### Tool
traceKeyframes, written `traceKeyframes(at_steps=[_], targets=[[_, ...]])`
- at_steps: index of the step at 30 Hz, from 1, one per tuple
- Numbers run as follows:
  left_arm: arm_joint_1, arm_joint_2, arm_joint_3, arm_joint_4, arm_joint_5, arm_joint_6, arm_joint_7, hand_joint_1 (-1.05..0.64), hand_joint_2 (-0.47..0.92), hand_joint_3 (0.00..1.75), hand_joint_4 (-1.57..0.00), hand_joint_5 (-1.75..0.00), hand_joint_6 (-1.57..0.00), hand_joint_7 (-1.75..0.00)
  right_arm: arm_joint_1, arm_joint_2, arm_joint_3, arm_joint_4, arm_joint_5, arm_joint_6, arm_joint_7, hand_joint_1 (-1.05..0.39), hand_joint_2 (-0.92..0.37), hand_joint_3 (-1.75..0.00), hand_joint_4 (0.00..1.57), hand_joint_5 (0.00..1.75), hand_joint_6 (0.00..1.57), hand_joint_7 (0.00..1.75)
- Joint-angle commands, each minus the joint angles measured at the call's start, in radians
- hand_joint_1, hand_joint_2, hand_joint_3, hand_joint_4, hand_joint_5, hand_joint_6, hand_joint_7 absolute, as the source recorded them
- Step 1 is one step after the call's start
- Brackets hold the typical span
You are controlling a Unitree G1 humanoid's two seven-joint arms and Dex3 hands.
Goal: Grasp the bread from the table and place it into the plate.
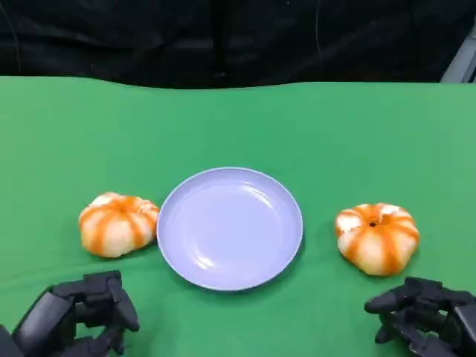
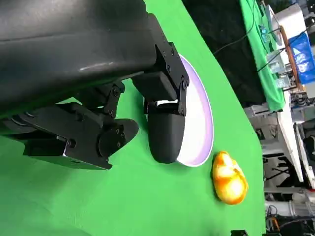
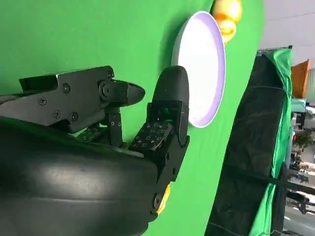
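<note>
Head view: plate [image 1: 229, 227] stood centre table, bare; one bread [image 1: 118, 223] touching its left rim, another bread [image 1: 377, 237] apart at right. Left hand [image 1: 78, 316] and right hand [image 1: 424, 313] hovered near, left fingers nearly closed, right partly spread, holding nothing. Advice: descend over a bun's crown, close gently.

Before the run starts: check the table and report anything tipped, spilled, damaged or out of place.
Nothing stands out. The round lavender plate sits flat and empty on the green tablecloth, with one orange-striped pumpkin-shaped bread bun on its left and another on its right, both upright and whole. No spills. Both hands hold nothing.
</note>
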Motion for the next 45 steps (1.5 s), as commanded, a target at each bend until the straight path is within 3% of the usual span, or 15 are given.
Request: traceKeyframes(at_steps=[1, 16, 17, 18, 19, 21, 23, 38, 45], targets=[[0.003, 0.024, -0.002, -0.011, 0.004, -0.003, -0.004, 0.12, 0.83, 0.75, -0.78, -1.66, -0.78, -1.37, 0.001, -0.015, -0.011, -0.013, 0.004, -0.001, -0.002, 0.01, -0.92, -0.37, 0.76, 1.30, 0.91, 0.75], [-0.008, 0.020, 0.000, 0.009, 0.018, -0.026, 0.012, 0.12, 0.83, 0.74, -0.77, -1.67, -0.78, -1.37, 0.002, -0.014, -0.010, -0.013, 0.005, -0.006, 0.001, 0.00, -0.92, -0.36, 0.75, 1.29, 0.90, 0.73], [-0.015, 0.017, 0.003, 0.024, 0.031, -0.048, 0.027, 0.06, 0.85, 0.56, -0.76, -1.17, -0.79, -0.90, 0.002, -0.014, -0.009, -0.016, 0.001, -0.001, -0.002, 0.01, -0.92, -0.36, 0.76, 1.29, 0.91, 0.73], [-0.020, 0.014, 0.005, 0.036, 0.040, -0.065, 0.037, 0.03, 0.88, 0.43, -0.80, -0.91, -0.87, -0.59, 0.002, -0.013, -0.008, -0.019, -0.002, 0.003, -0.005, 0.01, -0.92, -0.36, 0.76, 1.29, 0.91, 0.73], [-0.022, 0.011, 0.013, 0.043, 0.043, -0.090, 0.052, 0.02, 0.90, 0.36, -0.82, -0.78, -0.91, -0.43, -0.002, -0.012, -0.007, -0.013, -0.004, -0.002, -0.006, 0.01, -0.92, -0.37, 0.76, 1.30, 0.91, 0.74], [-0.022, 0.005, 0.031, 0.046, 0.046, -0.132, 0.085, -0.22, 0.92, 0.22, -0.80, -0.32, -0.74, -0.10, -0.007, -0.011, -0.006, -0.009, -0.005, -0.004, -0.007, 0.02, -0.92, -0.37, 0.76, 1.30, 0.91, 0.74], [-0.022, 0.001, 0.037, 0.045, 0.042, -0.152, 0.103, -0.35, 0.92, 0.19, -0.80, -0.17, -0.68, -0.02, -0.006, -0.011, -0.005, -0.015, -0.005, 0.002, -0.008, 0.01, -0.92, -0.37, 0.75, 1.31, 0.91, 0.74], [-0.021, 0.000, 0.037, 0.053, 0.027, -0.181, 0.124, -0.51, 0.92, 0.19, -0.74, -0.03, -0.58, 0.00, 0.001, -0.011, -0.003, -0.022, -0.010, 0.000, -0.013, 0.01, -0.92, -0.37, 0.75, 1.31, 0.90, 0.74], [-0.019, 0.003, 0.071, 0.033, 0.168, -0.273, 0.269, -0.58, 0.92, 0.21, -0.73, -0.02, -0.57, 0.00, 0.004, -0.009, -0.002, -0.028, -0.014, 0.009, -0.014, 0.02, -0.92, -0.36, 0.75, 1.30, 0.91, 0.74]])
